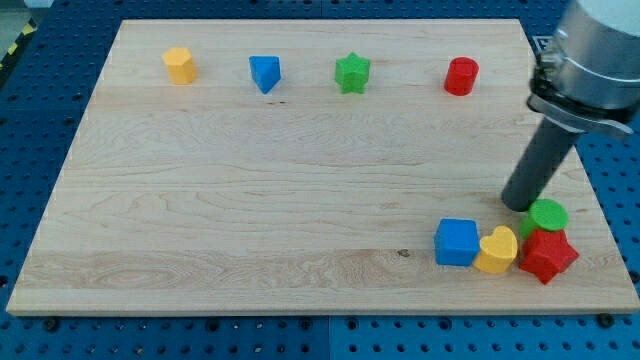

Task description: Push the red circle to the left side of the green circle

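Note:
The red circle (461,76) stands near the view's top right of the wooden board (250,180). The green circle (547,215) sits near the view's bottom right, touching a red star (547,256) just below it. My tip (519,204) is down on the board just left of the green circle, close to or touching it, and far below the red circle.
A yellow heart (497,250) and a blue cube (457,242) sit in a row left of the red star. Along the view's top are a yellow hexagon (180,65), a blue triangle (265,73) and a green star (352,72).

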Robot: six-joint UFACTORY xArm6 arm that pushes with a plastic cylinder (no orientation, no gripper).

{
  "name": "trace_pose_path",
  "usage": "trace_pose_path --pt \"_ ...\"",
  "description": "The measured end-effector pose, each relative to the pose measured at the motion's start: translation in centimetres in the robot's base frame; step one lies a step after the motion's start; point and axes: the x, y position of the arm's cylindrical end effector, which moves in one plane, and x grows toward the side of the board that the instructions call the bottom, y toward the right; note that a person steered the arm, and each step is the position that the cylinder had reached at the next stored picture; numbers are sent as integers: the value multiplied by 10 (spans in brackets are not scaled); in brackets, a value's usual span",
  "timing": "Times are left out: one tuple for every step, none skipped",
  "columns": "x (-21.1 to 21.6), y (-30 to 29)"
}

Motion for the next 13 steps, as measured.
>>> trace_pose_path --pt "-8 0" --pt "-56 1" --pt "-116 35" --pt "-180 42" --pt "-235 11" --pt "-219 -46" --pt "-130 -50" --pt "-96 -49" --pt "-152 -52" --pt "-180 -34" --pt "-162 10" --pt "-91 -1" --pt "-41 -23"
